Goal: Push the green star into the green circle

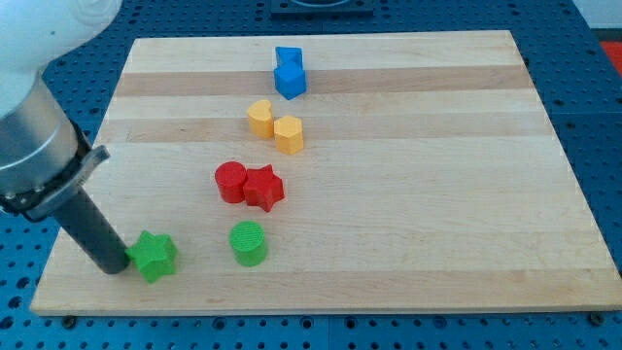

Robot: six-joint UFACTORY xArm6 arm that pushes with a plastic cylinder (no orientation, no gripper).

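Green star-shaped block (pixel 154 256), one only, near the bottom left corner of the pale wooden board (pixel 418 194). Just to its right, apart by a small gap, one green round cylinder block (pixel 248 243), upright. Dark rod coming down from the view's upper left; my tip (pixel 115 267) right against the star's left side, touching or all but touching. No jaws on this rig, only the plain rod end, so nothing to call wide, narrow or holding.

Two red blocks above the green pair: one red round block (pixel 231 182) and one red star block (pixel 263 187), side by side and touching. Two yellow blocks higher up: one yellow notched, heart-like block (pixel 259 118) and one yellow block of rounded, roughly hexagonal shape (pixel 289 134), touching each other. Blue pieces near the board's top edge: seemingly two blue angular blocks (pixel 290 73) pressed together, exact shapes hard to make out. Blue pegboard table (pixel 598 117) around the board on all sides.
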